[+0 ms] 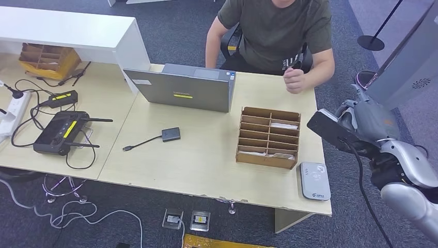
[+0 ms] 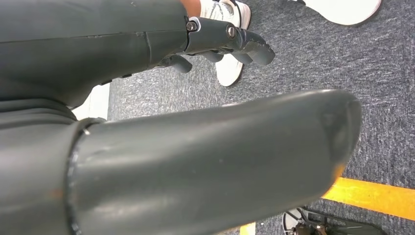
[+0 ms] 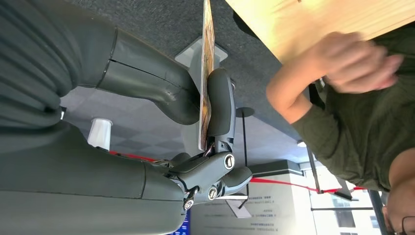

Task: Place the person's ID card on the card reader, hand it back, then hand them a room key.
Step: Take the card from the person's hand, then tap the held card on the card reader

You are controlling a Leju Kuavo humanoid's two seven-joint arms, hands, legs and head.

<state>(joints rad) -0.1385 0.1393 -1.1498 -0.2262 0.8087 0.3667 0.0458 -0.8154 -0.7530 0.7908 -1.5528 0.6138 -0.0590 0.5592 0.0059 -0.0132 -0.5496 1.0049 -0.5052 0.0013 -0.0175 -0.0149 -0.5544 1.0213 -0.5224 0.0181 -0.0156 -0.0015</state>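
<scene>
My right hand (image 1: 364, 121) hovers off the table's right edge, level with the wooden slotted box (image 1: 268, 137). In the right wrist view its thumb and a finger pinch a thin card (image 3: 205, 73), seen edge-on. The person (image 1: 274, 31) sits behind the table, a loosely closed hand (image 1: 294, 80) raised just above its far edge and reaching toward the card (image 3: 352, 61). The grey-white card reader (image 1: 315, 181) lies flat at the table's near right corner, bare on top. The box holds a few pale cards in its slots. My left hand (image 2: 230, 41) hangs over the carpet, holding nothing.
A grey laptop (image 1: 181, 88) stands mid-table in front of the person. A small black adapter with a cable (image 1: 170, 134) lies left of the box. A black controller (image 1: 62, 132), cables and a power strip crowd the left table. A white shelf (image 1: 67, 28) sits at the back left.
</scene>
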